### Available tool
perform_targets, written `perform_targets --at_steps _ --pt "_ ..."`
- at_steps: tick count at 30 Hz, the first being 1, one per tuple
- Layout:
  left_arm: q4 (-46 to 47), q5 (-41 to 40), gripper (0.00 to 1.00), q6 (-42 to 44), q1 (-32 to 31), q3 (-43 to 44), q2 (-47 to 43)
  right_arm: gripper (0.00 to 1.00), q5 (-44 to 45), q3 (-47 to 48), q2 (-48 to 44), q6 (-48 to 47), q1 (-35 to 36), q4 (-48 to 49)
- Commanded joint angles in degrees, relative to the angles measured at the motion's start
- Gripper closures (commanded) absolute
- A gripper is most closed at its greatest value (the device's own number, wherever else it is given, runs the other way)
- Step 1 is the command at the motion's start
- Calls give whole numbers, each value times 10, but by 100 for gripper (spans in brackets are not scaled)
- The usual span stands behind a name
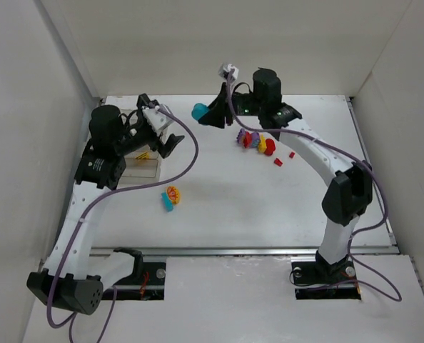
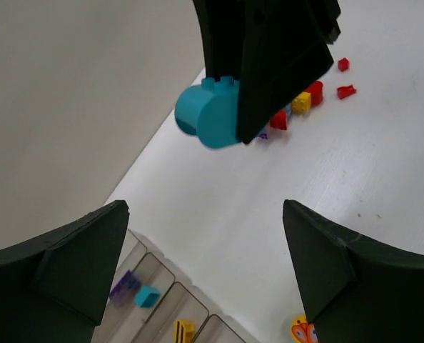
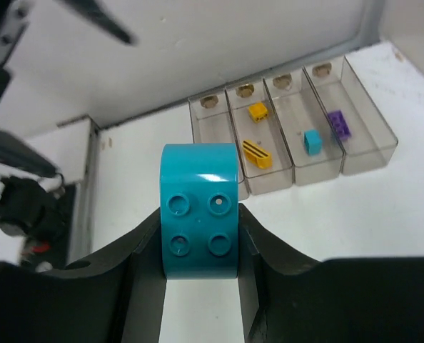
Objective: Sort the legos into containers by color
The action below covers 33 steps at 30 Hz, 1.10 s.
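- We see the right gripper [image 3: 200,246] clamped tight on a rounded cyan brick [image 3: 200,207], held up near the back wall [image 1: 219,43].
- The left gripper [image 2: 205,275] gapes wide, holding nothing, above the tray [image 3: 298,177].
- Neighbouring tray compartments hold two yellow pieces [image 3: 258,153], a small cyan piece [image 3: 312,140] and a purple piece [image 3: 338,123].
- Loose bricks [image 1: 256,141] lie beside the right arm.
- A yellow-and-cyan cluster [image 1: 170,197] sits on the table's left front part.

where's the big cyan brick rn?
Top view: cyan brick clamped in the right gripper over the table's far middle, tray to its left, loose brick pile to its right.
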Motion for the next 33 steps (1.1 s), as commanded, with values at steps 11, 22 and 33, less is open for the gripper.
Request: perform_targets --at_steps 11,22,33 --pt "-105 181 22 116 -2 61 69 100 126 -73 -119 -342 102 -124" --pt "-168 166 39 184 -19 77 69 100 136 -53 -119 -389 127 -176" --pt "-246 164 41 278 -19 81 80 100 136 -58 -143 -401 151 -182"
